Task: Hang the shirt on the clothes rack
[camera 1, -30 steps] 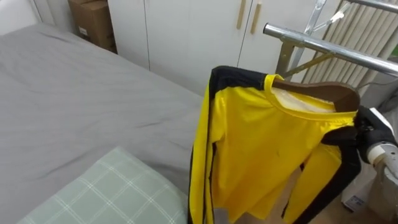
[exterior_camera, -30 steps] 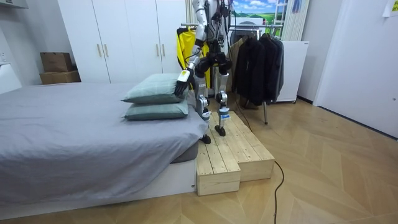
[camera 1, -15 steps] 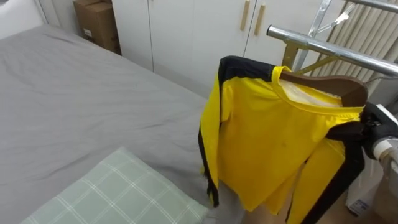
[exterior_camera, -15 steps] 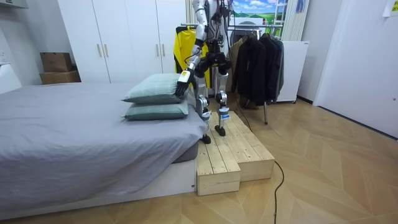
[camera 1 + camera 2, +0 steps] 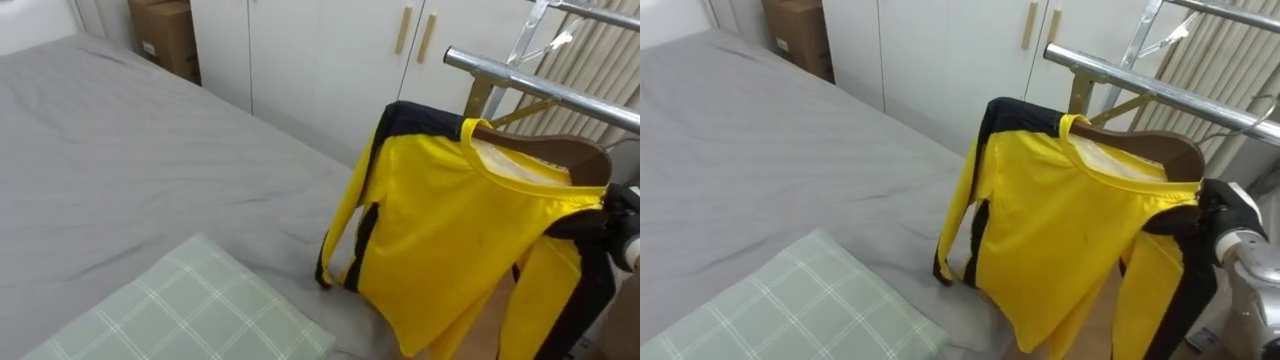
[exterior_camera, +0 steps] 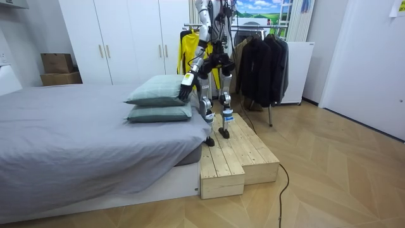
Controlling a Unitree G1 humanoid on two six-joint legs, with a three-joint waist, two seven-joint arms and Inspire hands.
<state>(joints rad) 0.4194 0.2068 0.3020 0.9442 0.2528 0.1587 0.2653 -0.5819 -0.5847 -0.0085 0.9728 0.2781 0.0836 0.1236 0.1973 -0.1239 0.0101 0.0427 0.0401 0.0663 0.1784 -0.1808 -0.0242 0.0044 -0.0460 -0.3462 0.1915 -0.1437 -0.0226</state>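
The right hand [image 5: 1225, 212] is grasping the shoulder of the limp, light yellow shirt [image 5: 1070, 240] over its stiff hanger [image 5: 1160, 146], probably the surest hold; the left hand [image 6: 186, 85] is hanging idle.

Torso and arms, in the room view: white and silver shells with dark joints.

Legs: silver-grey casings, darker at knees and ankles. One lower leg carries a small blue-and-white label.

Left hand [image 6: 186, 83]: dark fingers below a pale wrist section, with a small yellowish tag at the wrist.

Right hand [image 5: 1226, 212]: black housing with a slight gloss, joined to a white cylindrical forearm. A grey collar sits at the wrist.

Straps: thin, dark, running from the shoulders up and out of the picture.

Cable: one, dark, trailing from the feet across the floor.
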